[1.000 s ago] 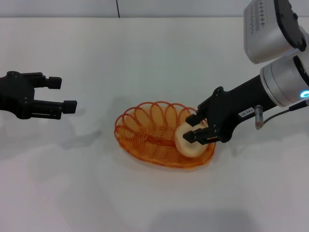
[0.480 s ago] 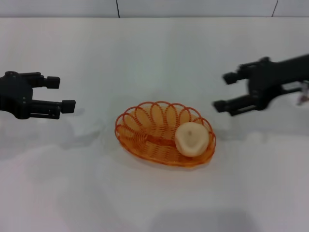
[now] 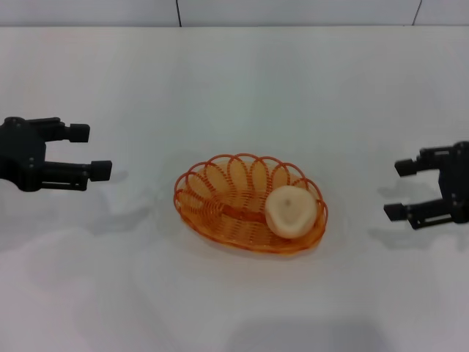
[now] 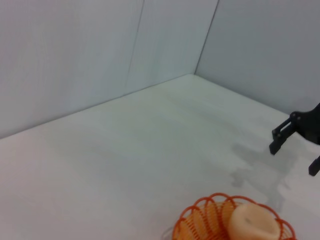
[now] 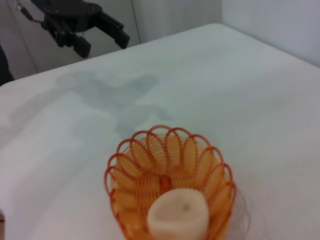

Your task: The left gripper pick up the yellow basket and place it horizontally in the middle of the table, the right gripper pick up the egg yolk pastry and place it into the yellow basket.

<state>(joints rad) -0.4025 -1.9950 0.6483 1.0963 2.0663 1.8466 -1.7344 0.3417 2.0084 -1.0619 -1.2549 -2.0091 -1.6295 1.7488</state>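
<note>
The yellow basket (image 3: pixel 220 198) lies flat near the middle of the white table (image 3: pixel 234 88). The egg yolk pastry (image 3: pixel 291 212) rests inside it, at the basket's right end. My left gripper (image 3: pixel 91 151) hovers open at the left edge, well clear of the basket. At the right edge my right gripper (image 3: pixel 399 190) is open and empty, apart from the basket. The left wrist view shows the basket (image 4: pixel 200 225), the pastry (image 4: pixel 254 222) and the right gripper (image 4: pixel 295 150) farther off. In the right wrist view, basket (image 5: pixel 165 165), pastry (image 5: pixel 178 215) and the left gripper (image 5: pixel 102 35) appear.
Grey wall panels (image 4: pixel 100 55) rise behind the table's far edge. Faint shadows of the arms fall on the table beside each gripper.
My right gripper let go of the pastry, which now sits in the basket, and drew back to the right and lower in view. The left gripper shifted slightly left.
</note>
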